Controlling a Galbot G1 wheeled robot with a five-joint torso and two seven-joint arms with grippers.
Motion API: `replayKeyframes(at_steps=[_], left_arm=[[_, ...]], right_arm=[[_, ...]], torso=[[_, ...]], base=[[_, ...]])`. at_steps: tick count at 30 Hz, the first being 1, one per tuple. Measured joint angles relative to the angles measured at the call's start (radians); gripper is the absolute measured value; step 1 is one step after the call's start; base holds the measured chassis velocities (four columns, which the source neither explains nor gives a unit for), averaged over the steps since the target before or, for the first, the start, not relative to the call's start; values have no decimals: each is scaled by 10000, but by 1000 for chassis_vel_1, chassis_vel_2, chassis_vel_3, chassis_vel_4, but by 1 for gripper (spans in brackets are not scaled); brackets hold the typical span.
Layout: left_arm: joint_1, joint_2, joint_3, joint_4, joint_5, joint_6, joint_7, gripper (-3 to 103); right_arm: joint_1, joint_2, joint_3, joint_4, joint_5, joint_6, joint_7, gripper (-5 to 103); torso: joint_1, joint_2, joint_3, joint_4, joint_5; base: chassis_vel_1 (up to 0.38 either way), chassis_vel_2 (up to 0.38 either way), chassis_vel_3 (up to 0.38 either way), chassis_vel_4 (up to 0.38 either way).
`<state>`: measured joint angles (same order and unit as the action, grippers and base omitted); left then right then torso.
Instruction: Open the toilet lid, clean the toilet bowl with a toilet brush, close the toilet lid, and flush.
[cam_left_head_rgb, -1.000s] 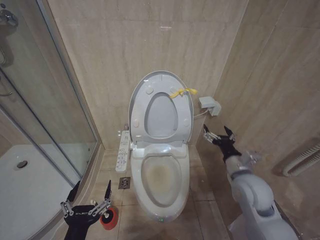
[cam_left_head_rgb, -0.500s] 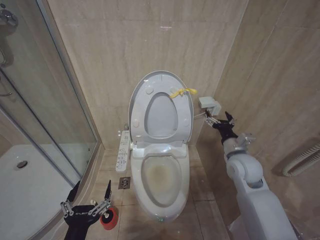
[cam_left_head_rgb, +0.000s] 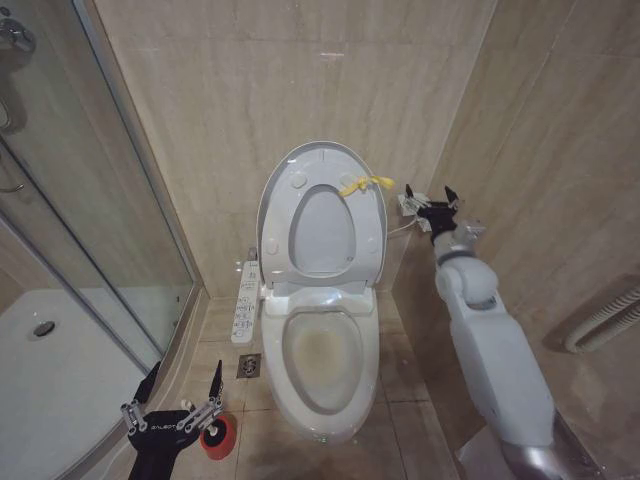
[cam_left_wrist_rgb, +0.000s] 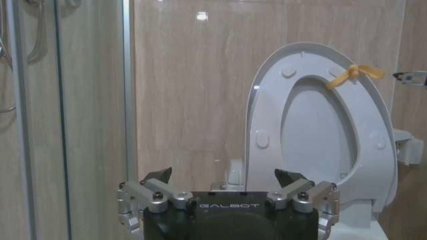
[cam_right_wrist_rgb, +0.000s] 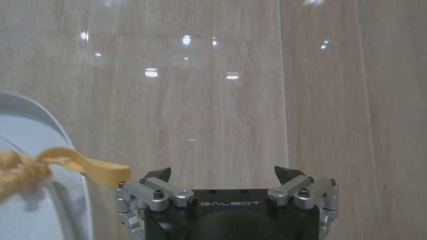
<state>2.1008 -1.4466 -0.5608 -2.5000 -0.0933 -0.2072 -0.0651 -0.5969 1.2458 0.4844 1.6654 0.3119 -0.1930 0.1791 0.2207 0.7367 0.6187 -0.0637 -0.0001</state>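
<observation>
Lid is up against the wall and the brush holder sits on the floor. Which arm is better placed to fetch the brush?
Left, I'd say. The left gripper hovers open right beside the toilet brush in its red holder on the floor. The right gripper is open too, but raised near the toilet lid by its yellow strap.

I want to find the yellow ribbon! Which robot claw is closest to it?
The right gripper, raised beside the yellow strap on the upright toilet lid. The left gripper is lower and farther away.
</observation>
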Motion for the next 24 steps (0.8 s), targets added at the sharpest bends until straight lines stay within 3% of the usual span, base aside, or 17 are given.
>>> replayKeyframes(at_steps=[5,11,24], left_arm=[[0,0,0,0,0,0,-1,100],[0,0,0,0,0,0,0,100],[0,0,0,0,0,0,-1,100]], right_arm=[[513,170,-379,-803,-684,378,244,100],[881,411,-391,-1397,-1469,265,169,100],[1124,659,-372,-1744,-1568,399,136,100]], torso=[[0,0,0,-1,0],[-1,1,0,-2,0],[-3,2,-1,-3,1]], base=[[0,0,0,0],[0,0,0,0],[0,0,0,0]])
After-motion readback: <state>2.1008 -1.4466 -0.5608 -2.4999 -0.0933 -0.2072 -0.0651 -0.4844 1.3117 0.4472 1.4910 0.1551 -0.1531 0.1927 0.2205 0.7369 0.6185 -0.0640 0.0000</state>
